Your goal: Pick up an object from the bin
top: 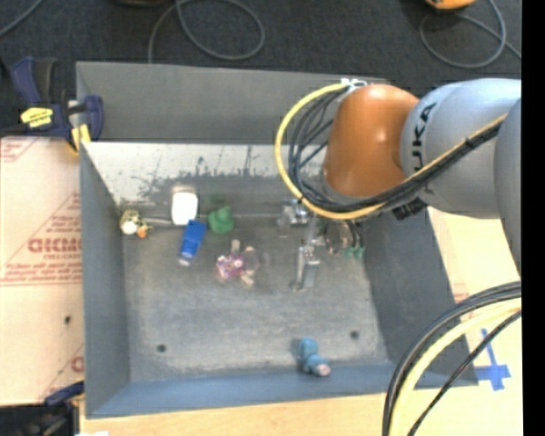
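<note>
Overhead, a grey metal bin (254, 325) with sloping walls is shown, and small loose things are scattered across its floor. 1 grey KUKA arm (463, 143) is seen entering from the right of the frame, with a rounded orange cover (368, 143) at its wrist and black and yellow cables (291, 153) looped around it.

Below the cover, the metal gripper (305, 269) is held over bare floor just right of the bin's centre. Whether it is released or clenched cannot be told, as the tip is too small and dark against the floor.

2 things lie nearest to it. A pale pink and purple translucent lump (233, 267) is found near it on the left, apart from it. A small dark green piece (354, 252) is seen just to its right; what it is cannot be told.

Further to the upper left, a green rounded plastic piece (221, 220), a blue plastic cylinder (193, 241) and a white plastic cap (183, 205) are grouped close together. A small white and yellow object (132, 224) lies by the left wall. A teal-blue plastic figure (311, 355) is placed alone by the lower wall, well apart from the gripper.
</note>
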`<state>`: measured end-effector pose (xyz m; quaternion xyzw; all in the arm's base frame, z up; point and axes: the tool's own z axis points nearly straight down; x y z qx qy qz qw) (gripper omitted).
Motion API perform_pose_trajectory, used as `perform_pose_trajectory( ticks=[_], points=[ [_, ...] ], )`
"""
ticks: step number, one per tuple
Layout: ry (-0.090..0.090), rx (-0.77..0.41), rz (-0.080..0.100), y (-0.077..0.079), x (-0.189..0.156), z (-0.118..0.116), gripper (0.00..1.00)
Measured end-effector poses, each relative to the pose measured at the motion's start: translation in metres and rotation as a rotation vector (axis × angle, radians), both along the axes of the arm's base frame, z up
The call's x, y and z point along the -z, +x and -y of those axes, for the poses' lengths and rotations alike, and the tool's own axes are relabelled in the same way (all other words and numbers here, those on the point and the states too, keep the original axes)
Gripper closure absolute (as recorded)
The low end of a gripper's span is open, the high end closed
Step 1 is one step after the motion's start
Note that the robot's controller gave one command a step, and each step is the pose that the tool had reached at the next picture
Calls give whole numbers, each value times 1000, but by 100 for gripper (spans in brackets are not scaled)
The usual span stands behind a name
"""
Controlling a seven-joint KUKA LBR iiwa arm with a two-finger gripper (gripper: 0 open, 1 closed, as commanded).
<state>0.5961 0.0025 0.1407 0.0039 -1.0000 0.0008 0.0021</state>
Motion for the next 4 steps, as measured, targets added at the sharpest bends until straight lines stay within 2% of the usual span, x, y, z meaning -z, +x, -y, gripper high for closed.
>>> perform_pose_trajectory(
  ticks=[1,2,3,4],
  points=[
    [0,0,8,2,-5,0,0],
    [0,22,15,12,36,-29,0],
    [0,-58,4,38,63,-57,0],
    [-1,-308,18,11,70,-66,100]
  ],
)
